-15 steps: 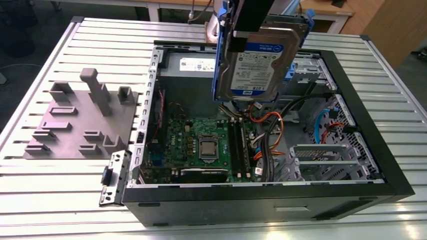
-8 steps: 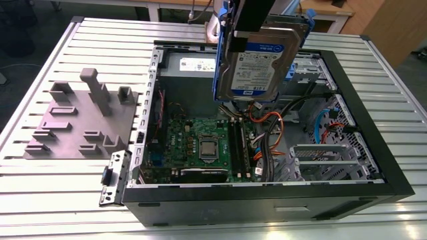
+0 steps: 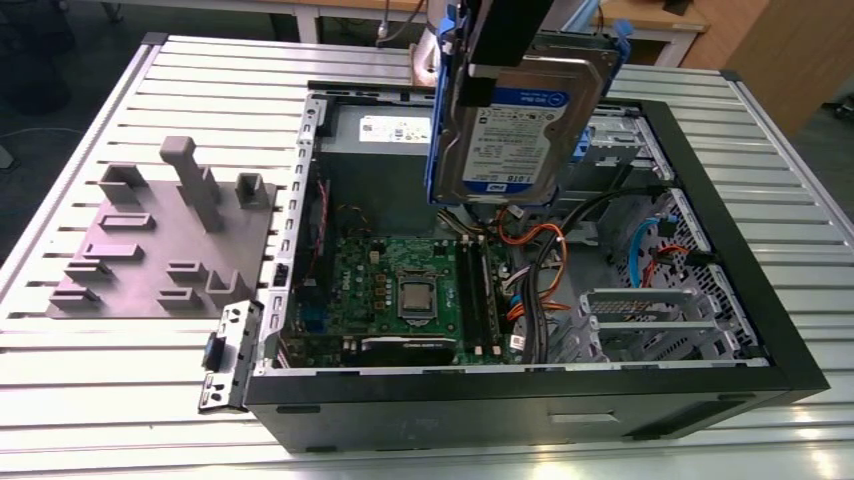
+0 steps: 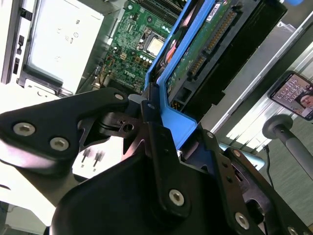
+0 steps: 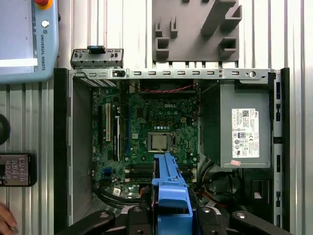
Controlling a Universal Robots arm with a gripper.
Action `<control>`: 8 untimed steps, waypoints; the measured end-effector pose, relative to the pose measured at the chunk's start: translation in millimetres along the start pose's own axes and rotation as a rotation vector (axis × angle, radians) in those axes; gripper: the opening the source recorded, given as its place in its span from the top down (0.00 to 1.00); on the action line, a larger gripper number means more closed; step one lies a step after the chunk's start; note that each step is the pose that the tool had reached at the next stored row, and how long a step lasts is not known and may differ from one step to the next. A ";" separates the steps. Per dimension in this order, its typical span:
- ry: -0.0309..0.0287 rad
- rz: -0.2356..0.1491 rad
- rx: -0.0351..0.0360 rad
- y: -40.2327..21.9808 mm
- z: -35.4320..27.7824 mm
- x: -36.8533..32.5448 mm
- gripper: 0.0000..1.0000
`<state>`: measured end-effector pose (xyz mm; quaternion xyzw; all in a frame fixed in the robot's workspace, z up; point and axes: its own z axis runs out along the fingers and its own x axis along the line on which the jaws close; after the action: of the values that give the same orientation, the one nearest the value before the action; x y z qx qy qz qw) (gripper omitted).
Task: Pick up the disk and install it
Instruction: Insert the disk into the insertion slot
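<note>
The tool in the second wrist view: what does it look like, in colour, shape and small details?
The tool is matte black, built of flat angular plates joined as hinged links. Round silver screws mark the joints.

disk (image 3: pixel 514 130): in my gripper (image 3: pixel 505 55), above the case (image 3: pixel 534 405)
case: on the table (image 3: pixel 120 390)
motherboard (image 3: pixel 400 285): on the case floor, below the disk
fixture block (image 3: pixel 147 250): on the table, at the exterior view's left of the case, perhaps touching it

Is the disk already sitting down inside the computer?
No, the disk hangs in the pincer, up above the open computer case.
</note>
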<state>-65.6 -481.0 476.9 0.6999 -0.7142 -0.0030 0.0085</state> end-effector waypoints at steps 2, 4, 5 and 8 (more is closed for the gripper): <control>-0.0001 0.000 0.0000 0.0 0.1 2.2 0.64; 0.0000 0.000 0.0000 -0.1 0.0 4.8 0.64; 0.0000 0.000 0.0000 -0.1 0.0 6.4 0.64; -0.0002 0.000 0.0000 -0.5 0.2 11.3 0.64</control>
<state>-65.3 -492.3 476.7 0.6999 -0.7142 -0.0030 0.0084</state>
